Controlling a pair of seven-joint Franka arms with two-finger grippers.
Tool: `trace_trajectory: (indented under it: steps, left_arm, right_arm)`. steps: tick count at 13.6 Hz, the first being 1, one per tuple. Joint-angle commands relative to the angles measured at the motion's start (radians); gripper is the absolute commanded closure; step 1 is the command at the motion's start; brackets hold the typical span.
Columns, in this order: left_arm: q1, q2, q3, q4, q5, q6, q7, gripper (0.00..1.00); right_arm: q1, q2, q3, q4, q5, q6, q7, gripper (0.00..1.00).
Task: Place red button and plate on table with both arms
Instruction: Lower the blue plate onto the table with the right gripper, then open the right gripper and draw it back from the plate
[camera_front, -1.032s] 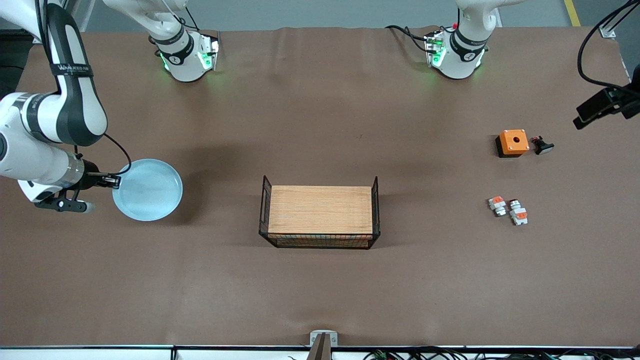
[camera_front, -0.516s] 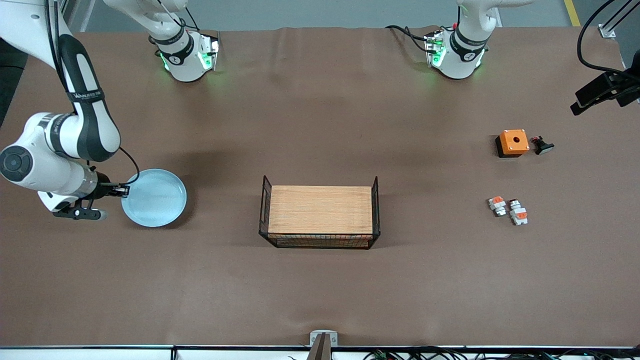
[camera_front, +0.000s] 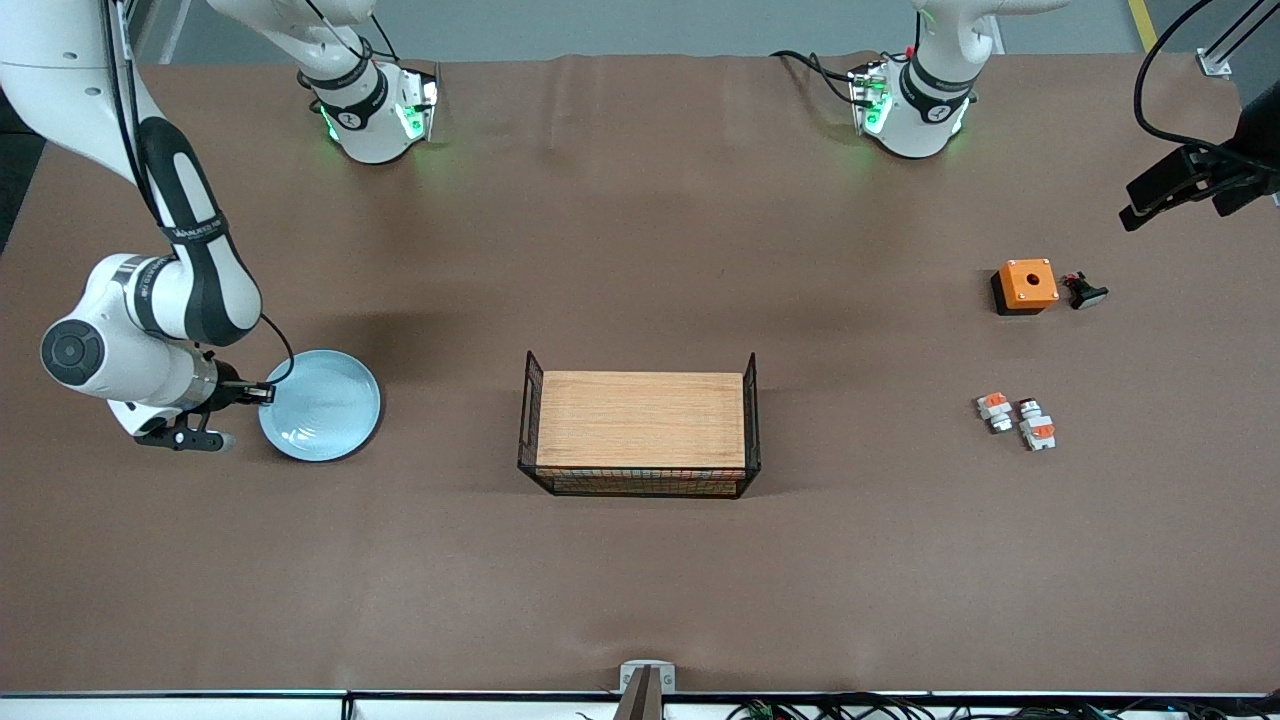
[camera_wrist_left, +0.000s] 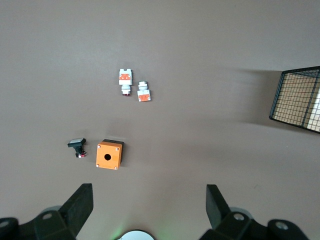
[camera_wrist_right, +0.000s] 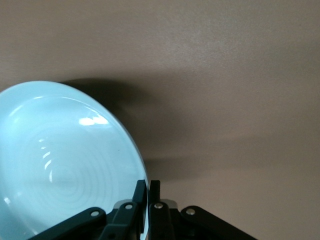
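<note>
I see the right gripper (camera_front: 262, 392) clamped on the rim of the plate (camera_front: 325, 405), fingers (camera_wrist_right: 155, 197) pinched together with the rim's edge between them. The plate sits low over the table (camera_front: 640, 250), toward the right arm's end; I cannot tell whether its underside touches the sheet. Its shadow hugs the edge close.

The left gripper (camera_wrist_left: 150, 200) hangs high over the left arm's end of the table, jaws wide apart and empty. Its wrist view looks down on the parts there.

The button (camera_front: 1036, 429) lies on the table beside a shorter white-orange piece (camera_front: 994, 408), the two just apart. The orange box (camera_front: 1026, 284) stands farther from the front camera, well apart from them, with a small black part (camera_front: 1084, 291) just beside it.

The rack (camera_front: 640, 434) stands mid-table. Bare sheet runs wide between rack and plate, and between rack and button. The strip nearest the front camera is open along its whole length.
</note>
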Motion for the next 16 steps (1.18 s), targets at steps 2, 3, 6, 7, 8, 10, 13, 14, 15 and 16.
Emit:
trace_trajectory:
  steps: [2, 3, 6, 7, 8, 10, 13, 14, 15, 16]
  left_arm:
    - [-0.005, -0.003, -0.009, -0.005, 0.027, 0.008, 0.012, 0.01]
    - [-0.005, -0.003, -0.011, -0.005, 0.027, 0.008, 0.010, 0.01]
    - [-0.003, -0.005, -0.012, -0.005, 0.026, 0.008, 0.012, 0.01]
    - [-0.003, -0.006, -0.012, -0.005, 0.026, 0.008, 0.012, 0.01]
    - [-0.002, -0.006, -0.012, -0.005, 0.026, 0.008, 0.012, 0.01]
    - [-0.003, -0.005, -0.012, -0.005, 0.026, 0.008, 0.012, 0.01]
    - [-0.003, -0.005, -0.012, -0.005, 0.026, 0.008, 0.012, 0.01]
    - [-0.003, -0.005, -0.012, -0.005, 0.026, 0.008, 0.012, 0.01]
    - [-0.003, -0.005, -0.012, -0.004, 0.026, 0.008, 0.012, 0.01]
    - [-0.005, -0.003, -0.012, -0.002, 0.027, 0.008, 0.012, 0.01]
  right_arm:
    - [-0.050, 0.050, 0.018, 0.010, 0.001, 0.059, -0.034, 0.85]
    - [-0.050, 0.050, 0.018, 0.010, 0.001, 0.053, -0.034, 0.80]
    - [-0.048, 0.027, 0.021, 0.028, 0.004, 0.015, -0.020, 0.20]
    - [-0.047, 0.004, 0.021, 0.051, 0.004, -0.038, -0.018, 0.11]
    - [-0.044, -0.025, 0.023, 0.080, 0.004, -0.109, -0.017, 0.03]
    - [-0.036, -0.069, 0.029, 0.140, 0.004, -0.244, -0.015, 0.01]
    - [0.004, -0.161, 0.029, 0.180, 0.004, -0.373, 0.000, 0.01]
    - [0.019, -0.195, 0.029, 0.188, 0.004, -0.407, 0.029, 0.01]
    - [0.041, -0.227, 0.029, 0.199, 0.004, -0.445, 0.073, 0.01]
    - [0.068, -0.258, 0.029, 0.215, 0.004, -0.495, 0.128, 0.01]
